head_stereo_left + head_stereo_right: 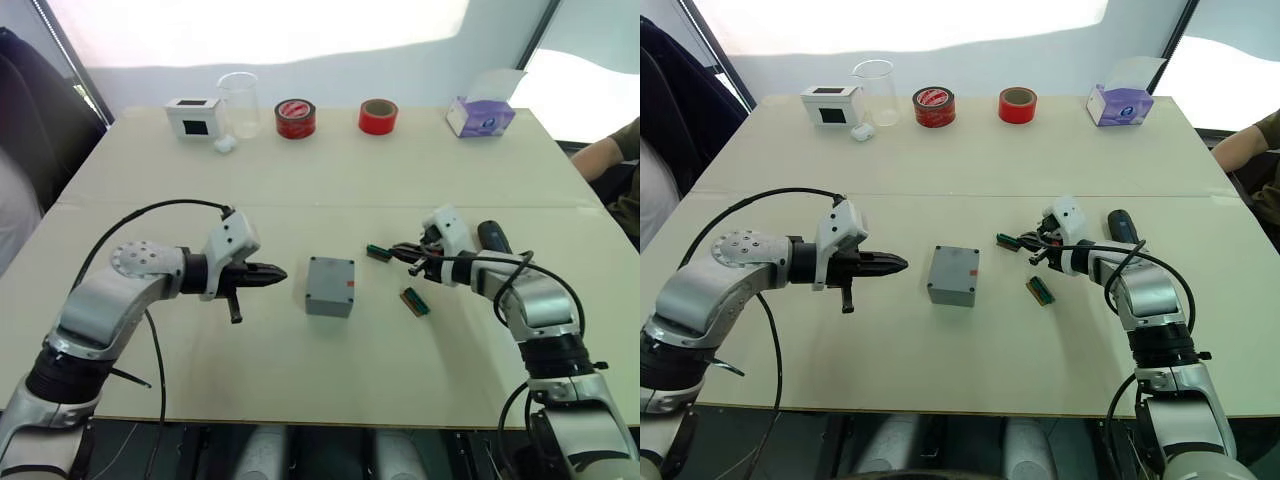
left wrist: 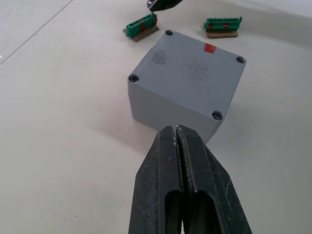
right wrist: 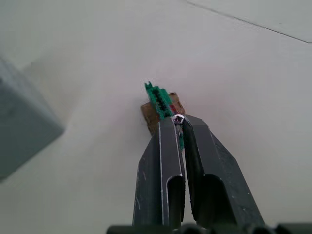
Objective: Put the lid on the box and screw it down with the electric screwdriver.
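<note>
We see the box (image 1: 331,286) sitting near the middle of the surface (image 1: 330,180), its flat top bearing four corner holes and a small red mark; the lid is already on it. Bare board surrounds it on all sides, with the widest free stretch toward the near edge and between it and the far row of things.

The left pincer (image 1: 276,273) hovers just beside the box on its left, apart from it, fingers clenched together on nothing. In the left wrist view the fingertips (image 2: 176,141) point at the box's near wall.

The right pincer (image 3: 178,119) is off to the box's right, nipped on a small silvery screw (image 3: 178,118) at its very tip, poised above one green connector strip (image 3: 158,100). A second green strip (image 1: 415,301) lies closer to the near edge, between the box and the right arm. The electric screwdriver (image 1: 493,238) lies on the surface just behind the right wrist, partly hidden by it.

Along the far edge stand a white box (image 1: 193,117), a clear beaker (image 1: 239,104), two tape rolls (image 1: 295,118) and a purple tissue box (image 1: 480,115), well apart from the working zone. A person's arm (image 1: 608,152) shows at the right edge.
</note>
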